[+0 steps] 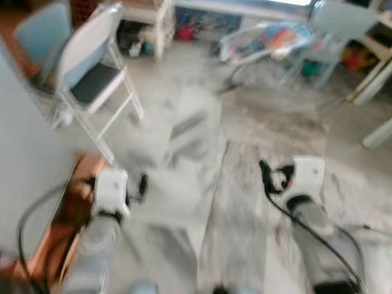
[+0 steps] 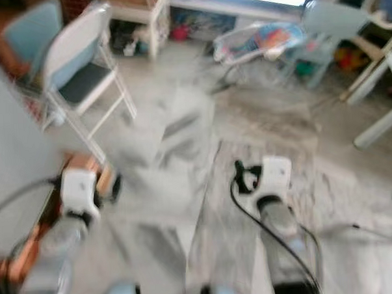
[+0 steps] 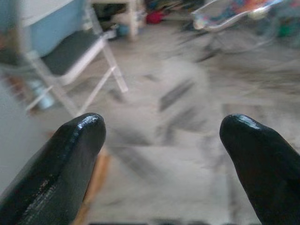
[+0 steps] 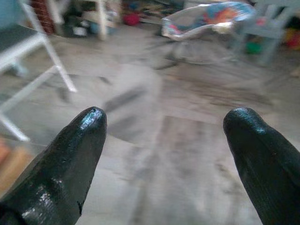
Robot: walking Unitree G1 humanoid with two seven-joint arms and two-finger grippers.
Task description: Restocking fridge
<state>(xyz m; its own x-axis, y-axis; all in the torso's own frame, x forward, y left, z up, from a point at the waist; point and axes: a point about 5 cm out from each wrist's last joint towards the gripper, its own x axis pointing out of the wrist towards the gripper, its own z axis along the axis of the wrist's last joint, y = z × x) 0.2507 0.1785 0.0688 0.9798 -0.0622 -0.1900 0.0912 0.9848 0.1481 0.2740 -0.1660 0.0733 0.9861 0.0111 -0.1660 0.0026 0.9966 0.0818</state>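
Note:
The picture is blurred by motion. My left gripper [image 3: 161, 131] is open with nothing between its black fingers [image 3: 70, 154], held well above a grey marbled floor [image 1: 202, 140]. My right gripper [image 4: 164, 126] is open and empty too, at the same height on the other side [image 1: 269, 173]. A pale grey-blue flat panel [image 1: 17, 155] rises at the far left beside my left arm; I cannot tell what it is. An orange-brown object [image 1: 78, 198] lies at its foot, close to my left wrist.
A white folding chair [image 1: 88, 67] with a dark seat stands ahead on the left. A colourful baby bouncer [image 1: 269, 39] sits ahead on the right, with white furniture legs [image 1: 378, 80] further right. A white shelf and toys [image 1: 155, 25] line the back wall.

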